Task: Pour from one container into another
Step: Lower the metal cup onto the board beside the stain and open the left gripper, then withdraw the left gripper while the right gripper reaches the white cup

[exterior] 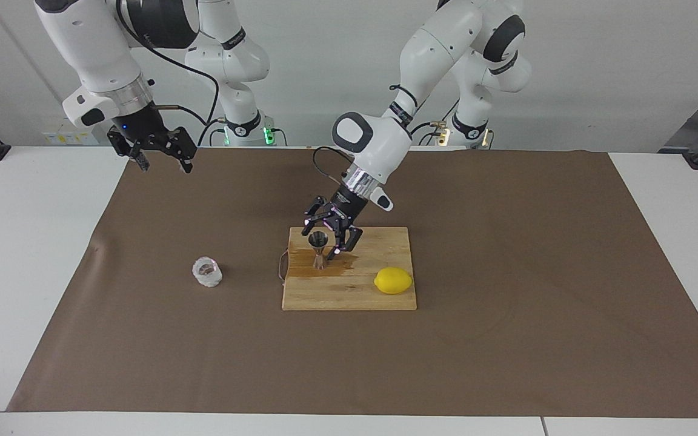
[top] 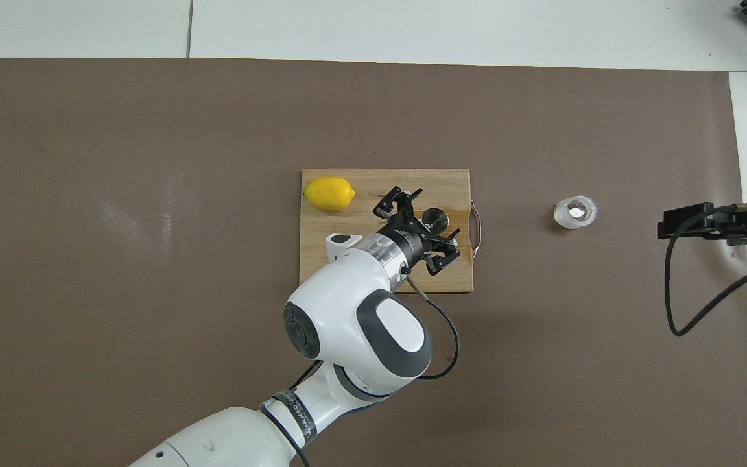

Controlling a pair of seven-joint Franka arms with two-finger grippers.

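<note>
The steel hourglass jigger (exterior: 319,250) stands upright on the cutting board (exterior: 379,300), in a dark wet patch (exterior: 338,269). My left gripper (exterior: 324,235) is open around the jigger's (top: 435,218) upper cone, jaws spread wide and clear of the metal. The small faceted glass cup (exterior: 207,272) sits on the brown mat toward the right arm's end, also seen in the overhead view (top: 575,212). My right gripper (exterior: 165,163) hangs open and holds nothing, high over the mat's edge near its own base, well away from the cup.
A yellow lemon (exterior: 393,280) lies on the board toward the left arm's end, farther from the robots than the jigger. The board has a wire handle (top: 476,220) on the cup's side. The brown mat (exterior: 506,339) covers most of the white table.
</note>
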